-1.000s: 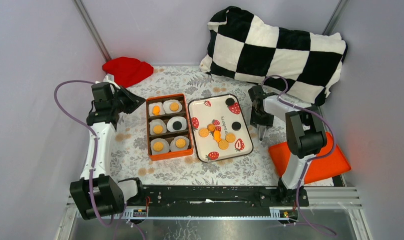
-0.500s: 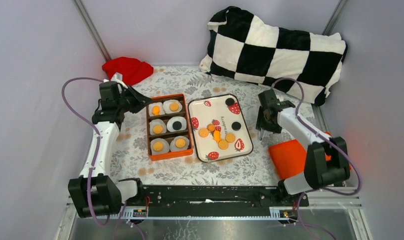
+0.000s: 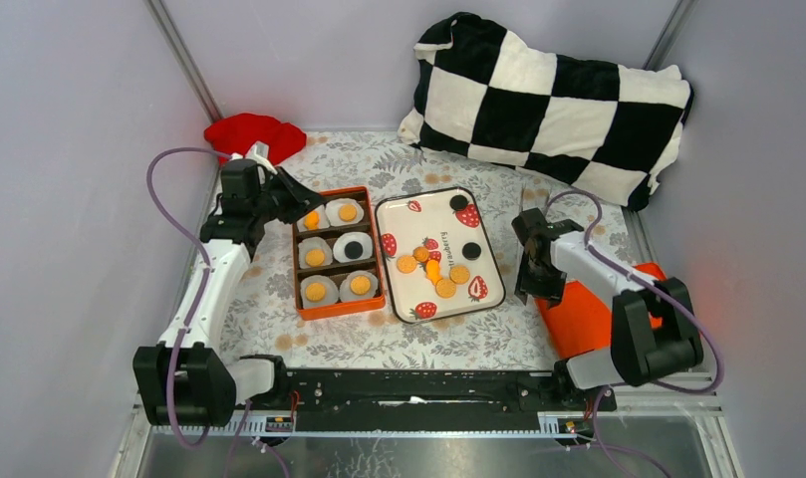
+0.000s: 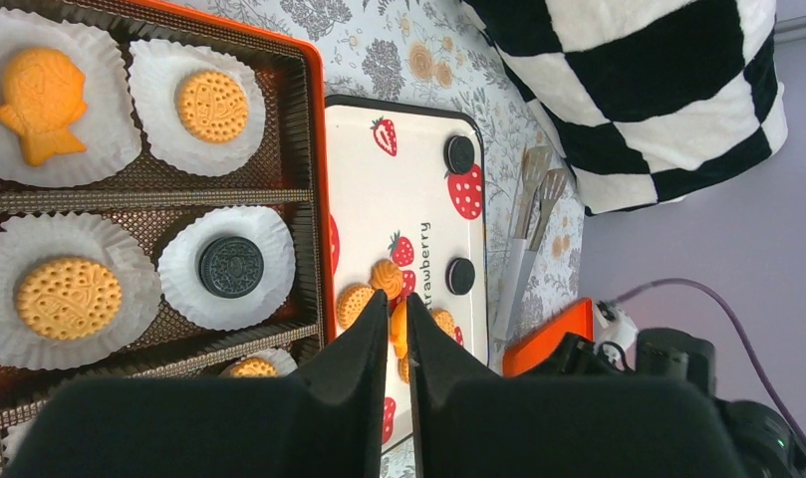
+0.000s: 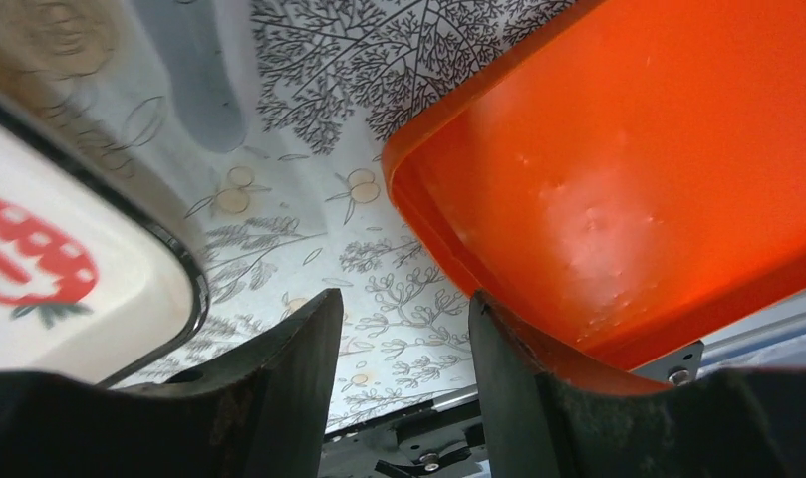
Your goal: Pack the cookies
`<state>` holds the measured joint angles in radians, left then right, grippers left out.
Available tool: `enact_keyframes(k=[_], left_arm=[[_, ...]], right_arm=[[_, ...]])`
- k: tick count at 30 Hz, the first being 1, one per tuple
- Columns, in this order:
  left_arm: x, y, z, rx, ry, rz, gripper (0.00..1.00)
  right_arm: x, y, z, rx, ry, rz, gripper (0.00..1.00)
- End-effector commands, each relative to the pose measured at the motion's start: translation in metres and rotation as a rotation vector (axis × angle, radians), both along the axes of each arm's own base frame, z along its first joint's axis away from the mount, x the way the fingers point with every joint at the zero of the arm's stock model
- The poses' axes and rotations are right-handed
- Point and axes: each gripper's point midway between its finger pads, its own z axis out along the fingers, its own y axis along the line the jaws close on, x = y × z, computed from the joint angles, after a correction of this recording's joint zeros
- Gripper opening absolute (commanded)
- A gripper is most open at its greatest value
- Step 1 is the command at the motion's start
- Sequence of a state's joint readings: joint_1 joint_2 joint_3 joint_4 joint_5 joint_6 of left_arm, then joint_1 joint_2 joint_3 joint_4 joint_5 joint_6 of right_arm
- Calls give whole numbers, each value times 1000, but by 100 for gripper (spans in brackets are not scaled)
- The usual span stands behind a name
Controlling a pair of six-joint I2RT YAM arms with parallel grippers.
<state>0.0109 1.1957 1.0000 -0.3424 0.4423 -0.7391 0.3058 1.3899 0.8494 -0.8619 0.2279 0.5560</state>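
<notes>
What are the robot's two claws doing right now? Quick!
Left gripper: closed, holding nothing.
Right gripper: open, holding nothing.

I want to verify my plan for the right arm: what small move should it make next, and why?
Probably lower the right gripper and close on the corner rim of the orange lid. Its jaws stand open and empty, with that rim appearing between them, and all six cups in the box already hold a cookie.
</notes>
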Motion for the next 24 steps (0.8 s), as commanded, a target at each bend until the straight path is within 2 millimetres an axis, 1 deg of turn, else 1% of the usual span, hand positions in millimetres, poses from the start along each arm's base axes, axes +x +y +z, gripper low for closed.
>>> enact_keyframes(k=[1, 2, 4, 6, 9, 11, 14, 18, 20, 22, 24], left_arm=[[3, -5, 3, -22, -41, -15, 15], [3, -6, 2, -24, -36, -20, 15], [0, -14, 2, -25, -37, -46, 15], [0, -14, 3, -16, -41, -48, 15], [1, -12, 5, 5, -45, -47, 15], [2, -11, 6, 14, -46, -45, 15], [3, -10, 6, 14, -44, -40, 15], [5, -12, 2, 16, -33, -38, 15], [6, -13, 0, 19, -30, -37, 15], [6, -16, 0, 25, -29, -37, 16], [6, -21, 1, 34, -35, -54, 17]], right_arm=[[-2, -8, -18, -81, 77, -30, 56], [-2, -8, -25, -78, 92, -31, 55], [1, -4, -38, -65, 106, -27, 53], [4, 0, -49, -47, 110, -28, 52], [8, 7, -60, -10, 104, -25, 45], [11, 9, -63, 0, 91, -19, 43], [16, 12, -63, 15, 72, -6, 41], [25, 19, -61, 51, 37, 4, 30], [28, 15, -56, 33, 12, 3, 24], [32, 10, -48, 5, -12, 11, 15], [35, 5, -40, -18, -32, 31, 10]])
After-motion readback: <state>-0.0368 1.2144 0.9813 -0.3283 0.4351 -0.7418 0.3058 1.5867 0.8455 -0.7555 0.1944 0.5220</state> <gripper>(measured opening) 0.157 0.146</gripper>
